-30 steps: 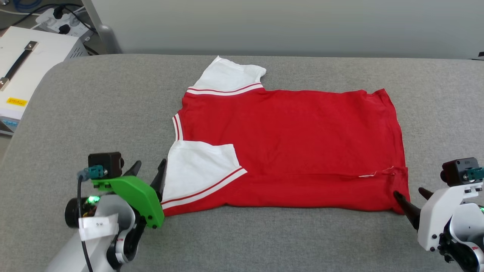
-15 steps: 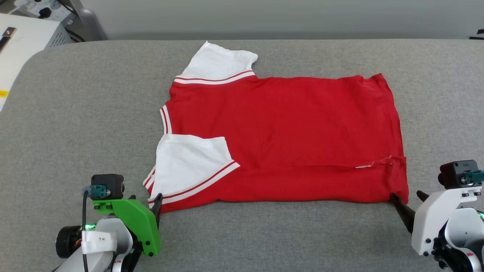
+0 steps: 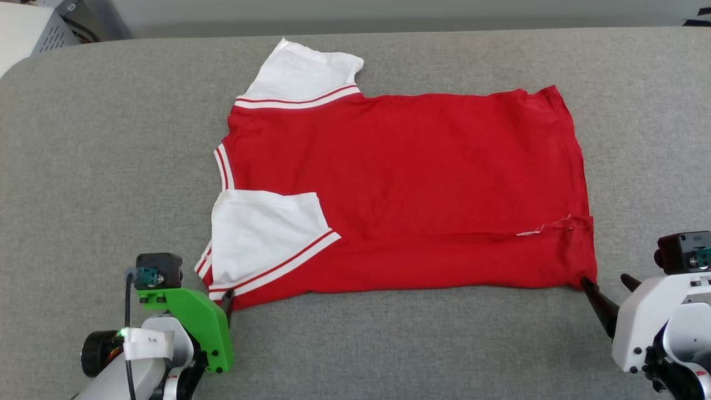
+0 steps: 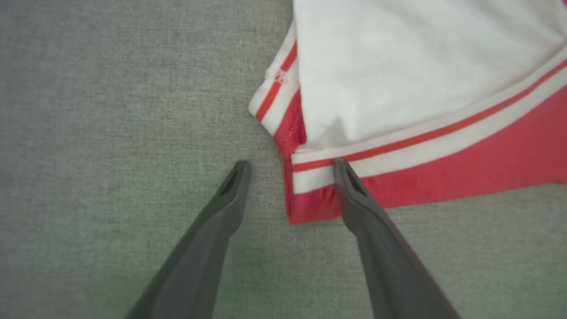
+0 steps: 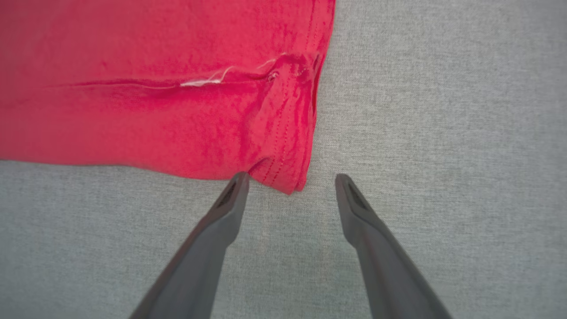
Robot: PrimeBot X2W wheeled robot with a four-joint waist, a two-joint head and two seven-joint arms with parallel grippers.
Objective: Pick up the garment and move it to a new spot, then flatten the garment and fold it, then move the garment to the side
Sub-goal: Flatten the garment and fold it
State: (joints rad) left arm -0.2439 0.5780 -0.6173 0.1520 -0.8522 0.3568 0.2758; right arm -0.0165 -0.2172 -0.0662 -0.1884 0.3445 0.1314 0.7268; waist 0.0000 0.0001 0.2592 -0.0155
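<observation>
— Where did the shirt [image 3: 400, 189] lie?

— Flat on the grey woven counter [image 3: 111, 166], near its middle. It was a broad red rectangle of thin cloth, collar end to the robot's left and hem to its right.

— And the sleeves?

— White, each edged with a white-and-red striped band. The far sleeve [image 3: 300, 69] stuck out onto the counter. The near sleeve [image 3: 266, 233] was folded in over the red body. A long crease ran along the near edge, with a bit of white stitching [image 3: 533, 230] showing toward the hem.

— The left tool [image 4: 290, 163]?

— Fingers apart, at the shirt's near left corner. One dark tapered finger lay over the striped band, the other over bare counter just beside it.

— The right tool [image 5: 291, 175]?

— Also spread, holding nothing. The puckered, double-stitched hem corner sat between its tips. One tip was at the cloth's edge, touching or just short; I couldn't tell which.
</observation>
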